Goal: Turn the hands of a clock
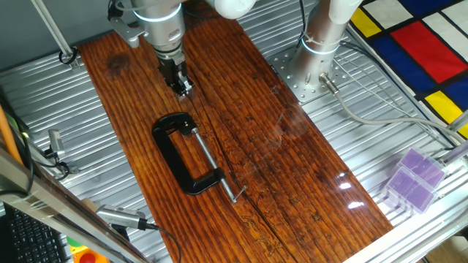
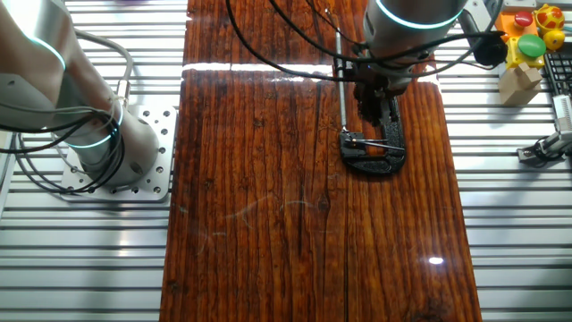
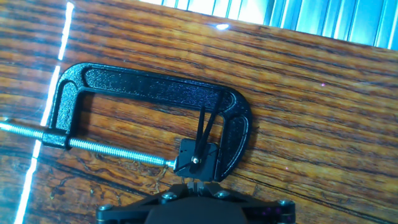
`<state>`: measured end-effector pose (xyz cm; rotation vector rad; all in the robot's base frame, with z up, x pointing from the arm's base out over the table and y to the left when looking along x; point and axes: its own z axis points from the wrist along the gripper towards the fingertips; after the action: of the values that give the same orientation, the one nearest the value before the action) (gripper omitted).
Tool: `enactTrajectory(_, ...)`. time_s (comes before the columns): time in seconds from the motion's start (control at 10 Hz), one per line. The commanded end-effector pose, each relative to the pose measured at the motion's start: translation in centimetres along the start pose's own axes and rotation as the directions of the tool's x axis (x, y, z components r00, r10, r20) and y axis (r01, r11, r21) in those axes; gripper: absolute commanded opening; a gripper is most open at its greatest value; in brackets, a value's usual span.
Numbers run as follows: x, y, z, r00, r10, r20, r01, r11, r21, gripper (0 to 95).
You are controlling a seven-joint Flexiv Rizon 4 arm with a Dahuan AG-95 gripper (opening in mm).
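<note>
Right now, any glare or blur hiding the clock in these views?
Hand view: bright glare streak at left crosses the screw, but the clock and C-clamp are sharp. One fixed view: glare spots on the wooden board, far from the clamp. The other fixed view: a glare band at top; clock tiny.

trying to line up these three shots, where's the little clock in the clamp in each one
One fixed view: not visible; too small to make out at that end of the black C-clamp.
The other fixed view: the clock sits left of centre on the clamp, thin hands pointing right.
Hand view: bottom centre, clock between screw tip and clamp jaw.
Shared landmark: the clamp's silver screw.
</note>
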<state>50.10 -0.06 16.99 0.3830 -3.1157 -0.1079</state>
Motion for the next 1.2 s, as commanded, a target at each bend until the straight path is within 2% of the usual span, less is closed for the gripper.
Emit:
enactTrajectory(0.1, -0.7, -0.3, 0.1, 1.0, -0.01, -0.018, 0.01, 1.0, -0.004, 0.0)
enactTrajectory(0.2, -1.9, -0.8, 0.7, 0.999, -0.028, -0.034, 0.028, 1.0, -0.008, 0.0)
enactTrajectory(0.3, -3.1, -1.3, 1.8, 0.998, -0.05, -0.033, 0.049, 0.999, -0.012, 0.0)
enactTrajectory(0.6, -5.8, -1.3, 5.1, 0.995, -0.093, -0.033, 0.092, 0.996, -0.017, 0.0)
enactTrajectory(1.2, -8.5, -0.7, 8.5, 0.991, -0.128, -0.036, 0.127, 0.992, -0.018, 0.0)
